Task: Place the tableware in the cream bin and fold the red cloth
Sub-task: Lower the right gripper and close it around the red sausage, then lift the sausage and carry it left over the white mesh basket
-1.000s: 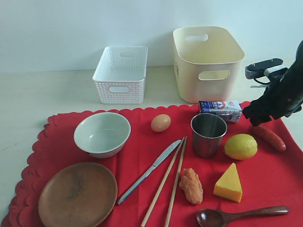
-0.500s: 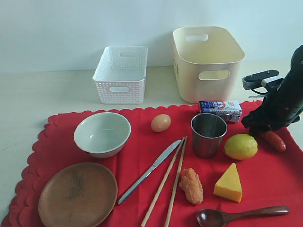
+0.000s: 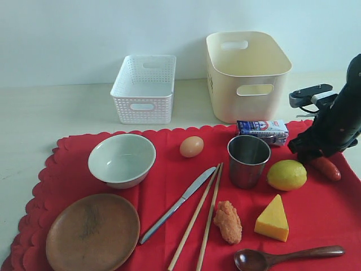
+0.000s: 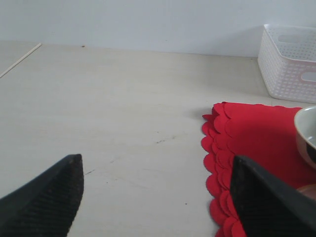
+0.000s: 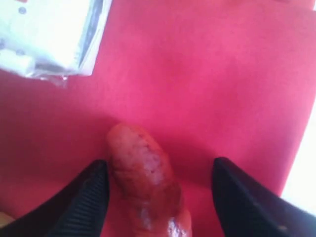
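The red cloth (image 3: 169, 169) lies flat under all the items. On it are a pale bowl (image 3: 121, 160), a brown wooden plate (image 3: 93, 231), a steel cup (image 3: 248, 161), a knife (image 3: 177, 204), chopsticks (image 3: 203, 217) and a dark spoon (image 3: 287, 257). Behind the cloth stands the cream bin (image 3: 246, 73). My right gripper (image 3: 307, 153) (image 5: 160, 165) is open, low over the cloth, with its jaws on either side of the sausage (image 5: 143, 173) end. My left gripper (image 4: 158, 165) is open above bare table away from the cloth's (image 4: 256, 138) scalloped left edge.
A white perforated basket (image 3: 144, 88) stands left of the cream bin. Also on the cloth are an egg (image 3: 192, 147), a lemon (image 3: 286, 174), a cheese wedge (image 3: 272, 218), a fried nugget (image 3: 227, 221), a sausage (image 3: 329, 169) and a small carton (image 3: 262, 131) (image 5: 49, 34).
My right gripper has come down and slightly left, from above the sausage to around its far end. For the last half second it has stayed still. Nothing else moved.
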Robot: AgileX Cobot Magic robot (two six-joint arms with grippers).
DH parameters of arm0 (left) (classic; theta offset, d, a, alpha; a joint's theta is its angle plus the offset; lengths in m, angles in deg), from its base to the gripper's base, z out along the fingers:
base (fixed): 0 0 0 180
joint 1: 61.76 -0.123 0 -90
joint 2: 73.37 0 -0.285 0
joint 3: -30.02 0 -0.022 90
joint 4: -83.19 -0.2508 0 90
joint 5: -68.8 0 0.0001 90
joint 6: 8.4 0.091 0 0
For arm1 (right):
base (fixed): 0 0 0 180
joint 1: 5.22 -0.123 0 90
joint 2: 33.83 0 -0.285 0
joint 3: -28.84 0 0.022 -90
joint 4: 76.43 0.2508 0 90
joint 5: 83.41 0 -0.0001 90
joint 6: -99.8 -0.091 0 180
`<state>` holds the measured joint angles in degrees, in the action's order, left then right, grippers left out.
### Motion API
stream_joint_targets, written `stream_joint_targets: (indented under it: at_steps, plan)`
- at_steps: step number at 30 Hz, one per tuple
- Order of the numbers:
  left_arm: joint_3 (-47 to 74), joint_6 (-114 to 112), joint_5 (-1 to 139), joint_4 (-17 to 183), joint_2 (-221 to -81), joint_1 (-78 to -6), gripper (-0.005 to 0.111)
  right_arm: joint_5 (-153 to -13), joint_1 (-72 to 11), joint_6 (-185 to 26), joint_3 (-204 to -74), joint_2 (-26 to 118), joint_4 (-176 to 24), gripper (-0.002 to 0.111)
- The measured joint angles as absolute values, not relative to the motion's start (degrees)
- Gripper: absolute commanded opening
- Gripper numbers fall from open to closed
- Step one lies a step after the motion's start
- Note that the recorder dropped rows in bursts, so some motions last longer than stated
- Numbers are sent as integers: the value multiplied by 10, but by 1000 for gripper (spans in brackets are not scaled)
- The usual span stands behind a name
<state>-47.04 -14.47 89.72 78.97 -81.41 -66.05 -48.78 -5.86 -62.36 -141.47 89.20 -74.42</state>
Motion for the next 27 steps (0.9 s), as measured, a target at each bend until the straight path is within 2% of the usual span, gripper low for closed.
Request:
stream_joint_targets:
  at_steps: [5,9,16,23,27]
  plan:
    - [-470,-145,897,790,-814,-661,78,-481,-59,-624,-1415,896,-744,19]
    - [-470,-145,897,790,-814,-661,78,-479,-59,-624,-1415,896,-746,0]
    - [-470,-145,897,790,-814,-661,78,-470,-59,-634,-1415,861,-748,0]
    - [-470,-145,897,790,-814,-661,78,-468,-59,-642,-1415,752,-739,0]
    - [-470,-145,897,790,-814,-661,78,-467,-59,-620,-1416,684,-670,0]
